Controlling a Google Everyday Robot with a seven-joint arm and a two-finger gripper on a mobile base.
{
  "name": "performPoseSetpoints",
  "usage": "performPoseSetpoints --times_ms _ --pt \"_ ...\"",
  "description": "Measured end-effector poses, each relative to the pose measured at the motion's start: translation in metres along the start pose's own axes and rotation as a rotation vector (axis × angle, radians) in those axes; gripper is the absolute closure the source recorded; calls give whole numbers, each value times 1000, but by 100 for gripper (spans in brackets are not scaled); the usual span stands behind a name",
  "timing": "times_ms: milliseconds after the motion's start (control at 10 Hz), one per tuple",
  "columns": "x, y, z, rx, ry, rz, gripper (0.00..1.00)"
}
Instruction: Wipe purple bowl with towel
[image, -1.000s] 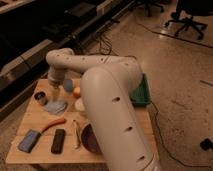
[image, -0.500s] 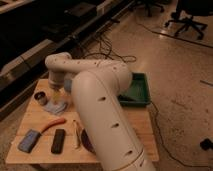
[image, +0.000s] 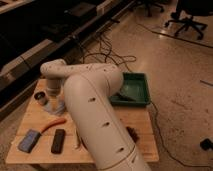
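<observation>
My gripper (image: 53, 94) is at the far left of the wooden table (image: 30, 117), at the end of the white arm that stretches across the middle of the camera view. It hangs just above a pale bluish towel (image: 58, 106) that lies crumpled on the table. The purple bowl is hidden behind the arm's large forward link.
A small dark cup (image: 40, 97) stands just left of the gripper. An orange carrot-like piece (image: 53, 124), a blue sponge (image: 29, 140) and a black bar (image: 58, 141) lie on the front left. A green tray (image: 133, 89) sits at the table's right back. Cables lie on the floor behind.
The arm has shifted to the left and now covers the purple bowl, which showed earlier at the table's front middle. The gripper stays over the towel at the left.
</observation>
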Motion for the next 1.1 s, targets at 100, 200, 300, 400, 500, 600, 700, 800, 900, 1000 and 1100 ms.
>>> performPoseSetpoints --times_ms 100,200,300,400,500,600,700,800,900,1000,1100 --pt "-1 2 6 -12 3 4 20" --pt "3 4 14 -25 9 17 20" --pt "8 7 20 -35 24 37 20" --pt "13 8 25 -40 35 58 20" --pt "17 8 29 -43 44 74 20" --pt "21 9 32 -46 52 86 24" --pt "25 10 35 -48 62 96 34" --pt "28 10 38 -50 67 104 45" --pt "28 8 38 -45 64 109 53" --pt "30 9 38 -50 61 116 67" --pt "31 9 38 -55 60 119 75"
